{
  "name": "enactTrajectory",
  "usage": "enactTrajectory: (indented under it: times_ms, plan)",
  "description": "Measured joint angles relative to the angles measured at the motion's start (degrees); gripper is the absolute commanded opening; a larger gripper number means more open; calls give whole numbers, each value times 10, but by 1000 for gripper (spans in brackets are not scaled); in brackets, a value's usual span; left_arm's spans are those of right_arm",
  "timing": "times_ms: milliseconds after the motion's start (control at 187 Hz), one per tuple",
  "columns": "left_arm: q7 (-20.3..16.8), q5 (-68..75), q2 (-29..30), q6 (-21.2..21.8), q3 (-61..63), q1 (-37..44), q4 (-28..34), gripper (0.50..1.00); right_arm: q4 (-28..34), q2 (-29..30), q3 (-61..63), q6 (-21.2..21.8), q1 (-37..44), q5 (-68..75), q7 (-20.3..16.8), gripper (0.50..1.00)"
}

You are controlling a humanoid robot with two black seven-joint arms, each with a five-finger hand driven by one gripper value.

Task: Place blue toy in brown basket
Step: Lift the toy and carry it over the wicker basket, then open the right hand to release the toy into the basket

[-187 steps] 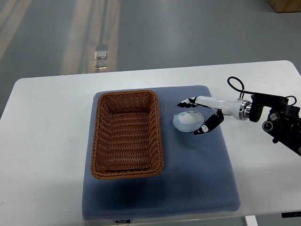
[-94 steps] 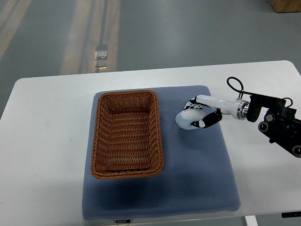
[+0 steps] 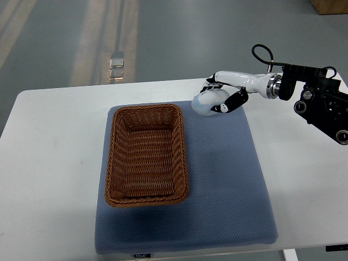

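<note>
Blue toy (image 3: 205, 103) sits clasped within the right hand's (image 3: 218, 98) curled fingers (image 3: 229, 103).

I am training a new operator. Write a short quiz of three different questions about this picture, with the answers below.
1. True or false: the blue toy already lies inside the brown basket.
2. Which hand holds the toy? A) left B) right C) a person's hand
3. Fill in: the basket stands on a blue-grey ____ on the white table.

Key
1. False: the toy is held in the hand beyond the basket's far right corner.
2. B
3. mat
</note>
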Motion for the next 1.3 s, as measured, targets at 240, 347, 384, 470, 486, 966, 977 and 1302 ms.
enactTrajectory:
  times_ms: [240,347,384,470,486,966,977,1302]
  plan:
    - [0,0,0,1,-1,0,0,1000,-15,52,-42,2,49,-1,0,709]
    - [0,0,0,2,-2,0,0,1000,-34,79,-69,2,75,-2,0,713]
    - [0,0,0,2,-2,0,0,1000,-39,90,-80,2,85,-2,0,715]
    - [0,0,0,2,-2,0,0,1000,-50,118,-101,2,103,-2,0,717]
    - [0,0,0,2,-2,0,0,1000,-52,123,-104,2,106,-2,0,717]
    - [0,0,0,2,-2,0,0,1000,-74,185,-147,-4,120,-8,-1,907]
    - [0,0,0,2,-2,0,0,1000,-74,185,-147,-4,120,-8,-1,907]
    - [0,0,0,2,-2,-2,1,1000,-122,175,-37,-55,44,7,-1,907]
